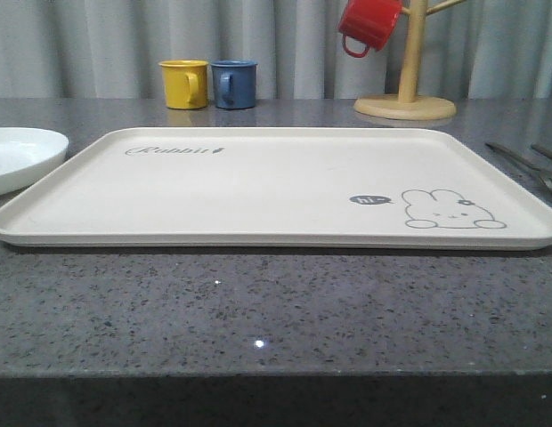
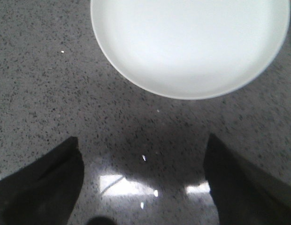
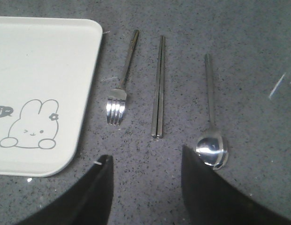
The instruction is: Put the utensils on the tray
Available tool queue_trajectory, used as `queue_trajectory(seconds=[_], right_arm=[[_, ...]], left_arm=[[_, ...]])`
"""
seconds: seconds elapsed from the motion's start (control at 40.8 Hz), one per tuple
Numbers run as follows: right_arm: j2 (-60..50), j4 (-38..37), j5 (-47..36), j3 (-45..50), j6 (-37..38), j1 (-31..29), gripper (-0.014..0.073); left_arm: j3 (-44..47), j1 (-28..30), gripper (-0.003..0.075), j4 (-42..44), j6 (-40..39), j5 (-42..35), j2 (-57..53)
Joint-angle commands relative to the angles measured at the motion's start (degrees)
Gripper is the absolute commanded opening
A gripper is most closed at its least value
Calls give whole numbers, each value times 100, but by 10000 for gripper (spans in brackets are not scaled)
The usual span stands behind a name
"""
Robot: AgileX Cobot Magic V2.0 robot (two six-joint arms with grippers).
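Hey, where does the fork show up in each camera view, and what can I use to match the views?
Front view: the fork lies on the counter at the far right edge, just past the tray's right rim.
Right wrist view: the fork lies between the tray's rim and the chopsticks.
Left wrist view: a white plate on the counter.
Shared landmark: the rabbit drawing.
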Motion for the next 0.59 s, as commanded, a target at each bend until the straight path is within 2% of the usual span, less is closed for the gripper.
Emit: queue_trajectory(seconds=[0.0, 0.245, 0.564], right_arm=[[61, -52, -350, -180, -53, -37, 372], [61, -52, -350, -180, -53, -37, 372], [61, -52, -350, -180, -53, -37, 372]], left_arm=[[-440, 295, 516, -172, 8, -426, 513], [-816, 818, 516, -1099, 359, -1219, 1619], [-1395, 841, 515, -1522, 706, -1290, 2729]])
